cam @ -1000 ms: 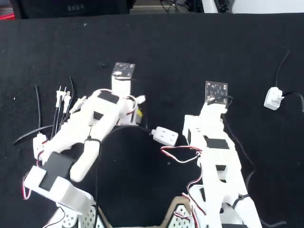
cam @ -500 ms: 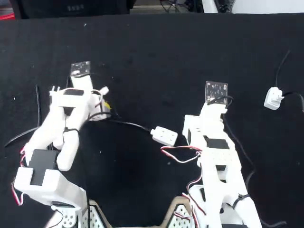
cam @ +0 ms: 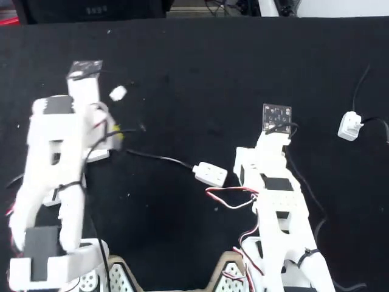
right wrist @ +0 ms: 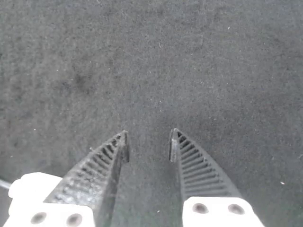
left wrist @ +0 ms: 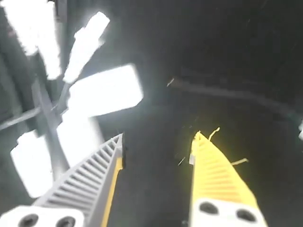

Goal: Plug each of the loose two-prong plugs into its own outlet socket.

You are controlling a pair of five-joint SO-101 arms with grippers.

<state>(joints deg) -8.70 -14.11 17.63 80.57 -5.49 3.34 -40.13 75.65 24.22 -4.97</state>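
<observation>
The loose white plugs (left wrist: 83, 45), blurred, are seen with their dark cables just ahead of and beside the left arm's jaws, which are held open with nothing between them above the black worktop (cam: 243, 61). The white outlet socket (cam: 211, 174), on a black cable (cam: 158, 159), is laid between the two arms, well apart from the left arm's jaws but close beside the right arm's, and a small white piece (cam: 118, 93) is seen just beside the left arm's wrist. The right arm's jaws are likewise parted and empty over the worktop, with a white plug block (cam: 349, 126) lying well off to their right.
</observation>
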